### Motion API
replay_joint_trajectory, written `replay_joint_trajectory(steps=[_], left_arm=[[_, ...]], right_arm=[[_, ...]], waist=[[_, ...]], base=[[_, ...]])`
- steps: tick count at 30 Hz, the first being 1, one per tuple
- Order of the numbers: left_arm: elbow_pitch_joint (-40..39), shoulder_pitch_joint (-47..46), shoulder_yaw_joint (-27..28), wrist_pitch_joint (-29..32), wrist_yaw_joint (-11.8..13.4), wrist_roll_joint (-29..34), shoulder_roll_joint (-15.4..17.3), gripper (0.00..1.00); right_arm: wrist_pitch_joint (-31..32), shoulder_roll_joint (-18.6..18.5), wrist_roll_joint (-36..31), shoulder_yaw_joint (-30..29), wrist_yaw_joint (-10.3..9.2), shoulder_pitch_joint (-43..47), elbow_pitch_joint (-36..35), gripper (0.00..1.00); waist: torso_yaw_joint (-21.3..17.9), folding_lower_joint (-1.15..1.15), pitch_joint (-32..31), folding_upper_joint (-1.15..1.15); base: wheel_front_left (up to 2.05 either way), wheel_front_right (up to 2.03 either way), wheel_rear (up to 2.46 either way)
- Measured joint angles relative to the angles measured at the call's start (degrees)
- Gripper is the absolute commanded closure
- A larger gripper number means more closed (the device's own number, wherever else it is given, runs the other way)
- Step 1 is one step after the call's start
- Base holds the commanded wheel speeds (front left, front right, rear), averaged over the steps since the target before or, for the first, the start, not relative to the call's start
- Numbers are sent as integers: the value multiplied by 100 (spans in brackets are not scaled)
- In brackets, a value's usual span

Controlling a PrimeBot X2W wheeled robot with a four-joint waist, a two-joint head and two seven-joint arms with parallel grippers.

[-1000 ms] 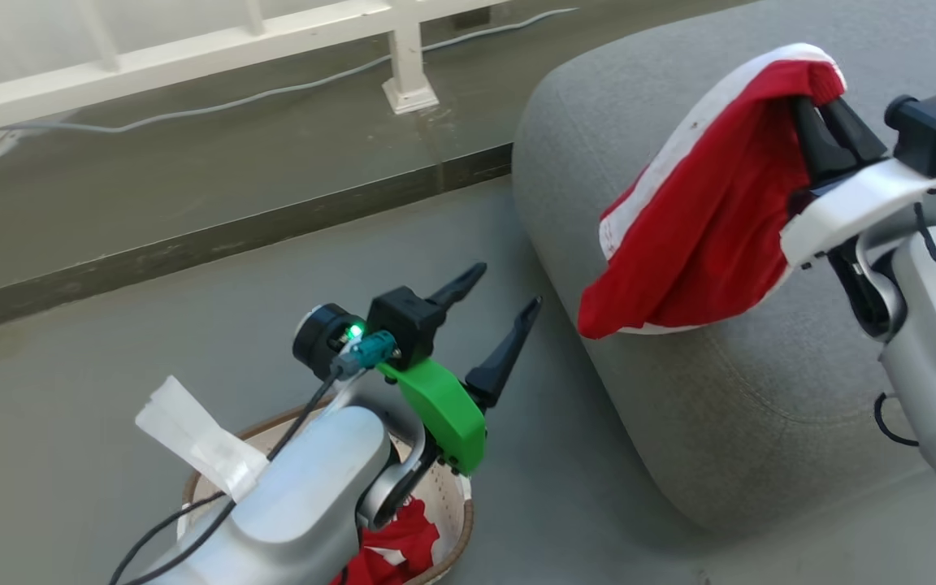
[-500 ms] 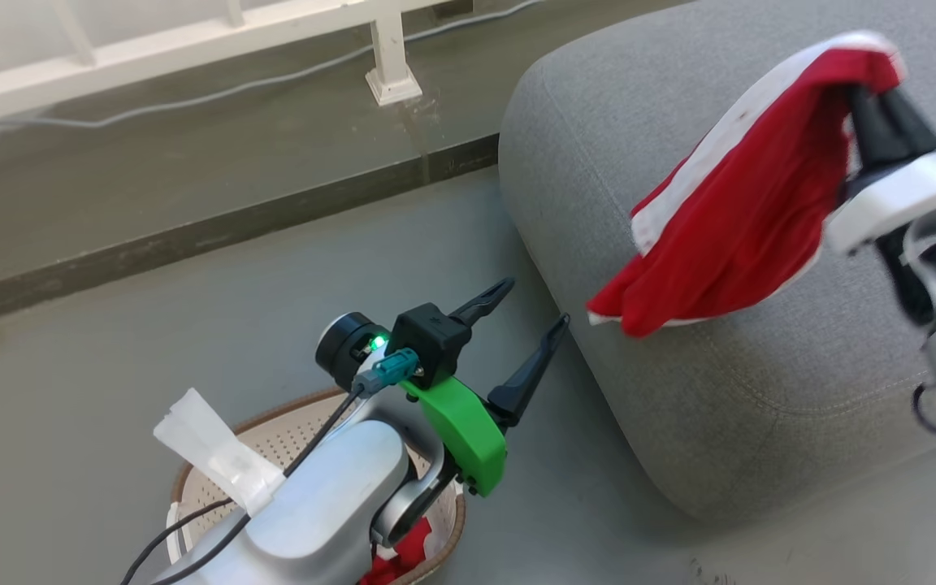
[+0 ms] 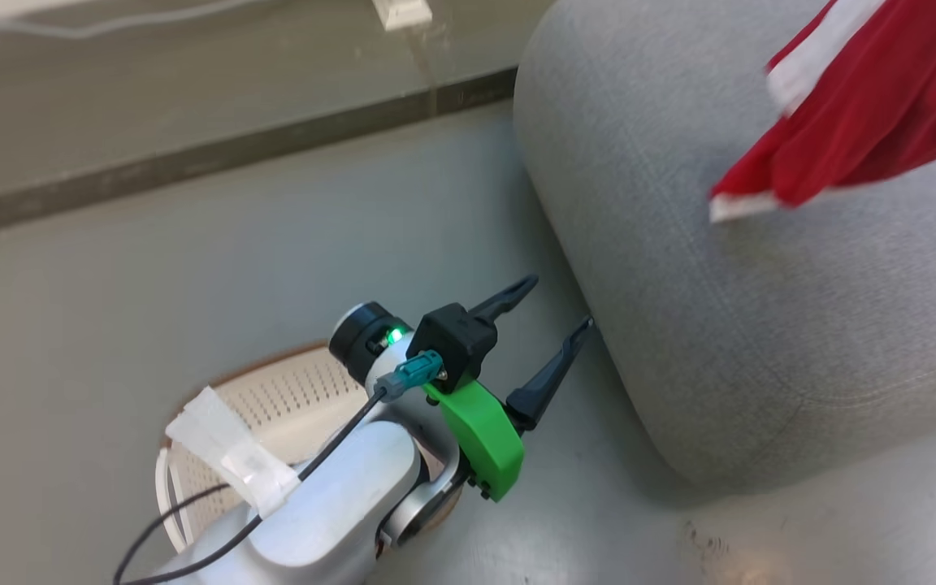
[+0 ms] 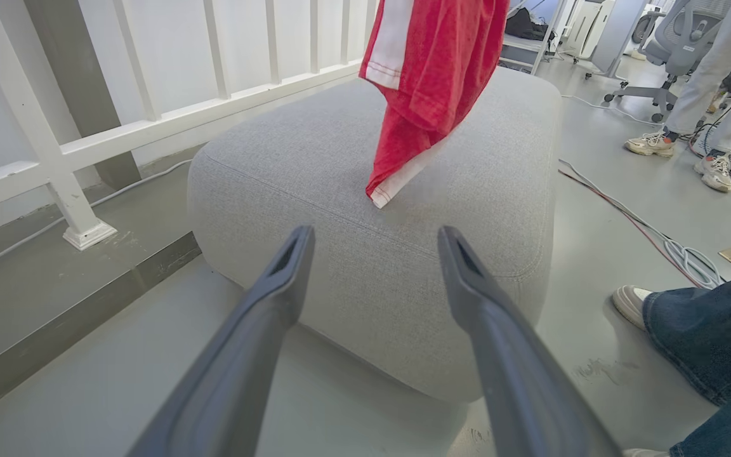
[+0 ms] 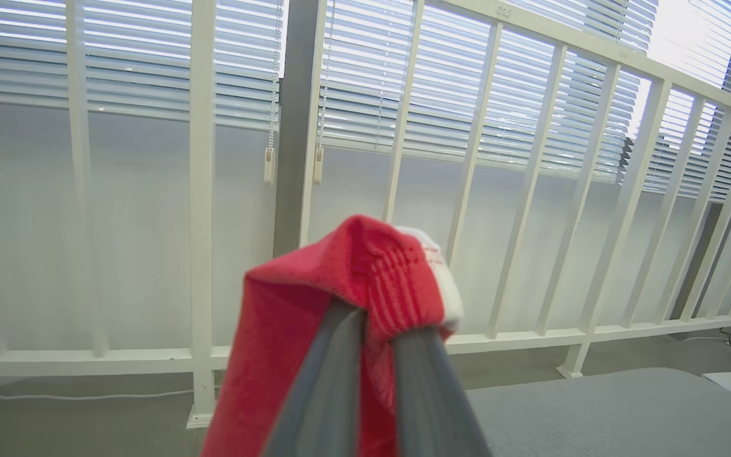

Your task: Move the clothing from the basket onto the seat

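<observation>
A red garment with white trim, the clothing [image 3: 882, 106], hangs over the big grey seat [image 3: 760, 325]. In the left wrist view the clothing [image 4: 435, 76] dangles with its lower tip at the seat [image 4: 315, 158] top. My right gripper [image 5: 378, 324] is shut on the clothing [image 5: 340, 273], pinching a bunched fold, and the seat [image 5: 594, 412] lies below it. My left gripper [image 3: 559, 302] stands open and empty beside the seat's near corner, above the cream perforated basket [image 3: 289, 398]. The same gripper [image 4: 375, 231] points at the seat's side. My arm hides most of the basket's inside.
A white railing [image 4: 54, 158] on a raised dark-edged ledge [image 3: 232, 146] runs behind the seat. A person's jeans leg [image 4: 708, 330] and shoe stand close to the seat's right side. Cables [image 4: 657, 235] cross the floor there, and further legs and an office chair [image 4: 676, 44] stand beyond.
My right gripper has carried the clothing up and further right over the seat, still shut on it. The head camera has shifted. The left gripper has stayed open above the basket.
</observation>
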Motion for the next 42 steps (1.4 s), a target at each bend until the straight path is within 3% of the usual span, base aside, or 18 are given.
replay_joint_trajectory(steps=[12,26,31,42], left_arm=[[-642,-537,11,339,91,321,241,0],[-1182,-967,21,595,137,642,504,0],[-1327,-988,19,706,164,675,603,0],[-1585,-1172,25,968,241,883,824,0]], right_arm=[[297,-636,232,-698,-289,-841,343,100],[264,-1047,209,-1003,-642,-1512,639,100],[158,-956,201,-1016,-778,-1510,868,100],[-20,-88,266,-801,-787,-1085,1496,100]], waist=[[315,0,946,0],[760,1,1928,0],[856,1,2194,0],[847,1,2703,0]], base=[[0,0,0],[0,0,0],[0,0,0],[0,0,0]])
